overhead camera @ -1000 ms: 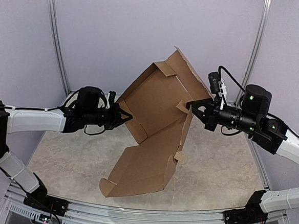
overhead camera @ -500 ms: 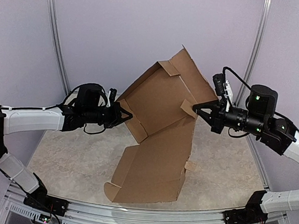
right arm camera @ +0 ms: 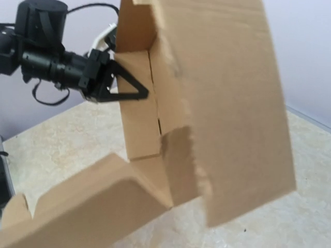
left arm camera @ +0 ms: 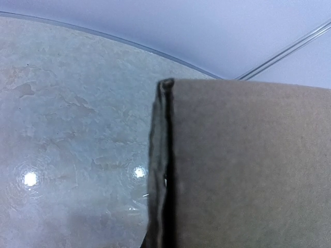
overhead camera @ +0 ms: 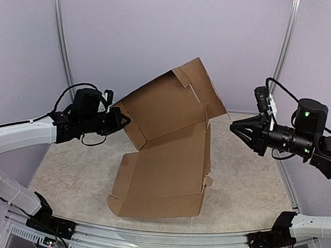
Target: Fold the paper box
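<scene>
**Box half-raised, most folds left to make**

The paper box sits mid-frame in the overhead view. One large panel lies low on the worktop at lower centre. The other panel rears up from the main crease and leans toward the upper right.

The left pincer is closed on the narrow side flap at the left edge of the raised panel. The right wrist view shows its fingers pinching that flap, and its own camera is filled with a cardboard edge seen very close.

The right pincer hangs at the right of the frame, apart from the cardboard and holding nothing. Its jaws are slightly open.

Progress looks early to middling. The main crease is bent, and a long side wall on the low panel stands partly up. The small flaps on the raised panel are turned inward. No tab appears tucked or locked, and no corner looks formed. The walls probably need squaring, the tabs seating, and the lid bringing down.
</scene>
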Robot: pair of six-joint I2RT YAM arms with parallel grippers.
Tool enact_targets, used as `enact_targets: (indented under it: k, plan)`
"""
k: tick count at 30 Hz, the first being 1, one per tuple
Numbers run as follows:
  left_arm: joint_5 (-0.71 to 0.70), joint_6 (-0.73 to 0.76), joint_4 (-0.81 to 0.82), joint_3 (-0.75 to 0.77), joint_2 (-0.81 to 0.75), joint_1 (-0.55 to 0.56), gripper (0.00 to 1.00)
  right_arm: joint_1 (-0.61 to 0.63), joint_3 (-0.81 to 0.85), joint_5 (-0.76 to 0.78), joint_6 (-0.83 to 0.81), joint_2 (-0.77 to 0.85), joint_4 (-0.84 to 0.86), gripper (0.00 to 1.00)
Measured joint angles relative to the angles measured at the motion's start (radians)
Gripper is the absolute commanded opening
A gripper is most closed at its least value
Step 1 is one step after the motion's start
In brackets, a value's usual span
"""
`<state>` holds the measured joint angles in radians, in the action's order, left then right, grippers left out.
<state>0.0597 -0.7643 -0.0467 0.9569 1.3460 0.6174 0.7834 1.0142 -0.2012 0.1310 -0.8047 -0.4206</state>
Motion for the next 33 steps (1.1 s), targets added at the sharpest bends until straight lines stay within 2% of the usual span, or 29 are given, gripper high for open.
enact_targets:
  k: [8,12,17,25,30,33]
  plan:
    - [-0.202,0.036,-0.083,-0.006,-0.097,0.0,0.0,0.0,0.017,-0.003,0.055,-0.048,-0.016,0.58]
    - [-0.317,0.056,-0.123,-0.01,-0.145,0.014,0.0,0.0,0.02,-0.011,0.102,-0.103,-0.008,0.64]
    - [-0.433,0.089,-0.153,-0.011,-0.176,0.043,0.0,0.0,0.021,-0.039,0.17,-0.2,0.034,0.65]
    - [-0.533,0.122,-0.175,-0.014,-0.179,0.068,0.0,0.009,0.022,-0.071,0.261,-0.331,0.12,0.64]
    - [-0.55,0.127,-0.175,-0.014,-0.181,0.07,0.0,0.021,0.022,-0.067,0.303,-0.406,0.153,0.58]
    - [-0.551,0.127,-0.175,-0.015,-0.185,0.07,0.0,0.022,0.02,-0.064,0.327,-0.436,0.173,0.51]
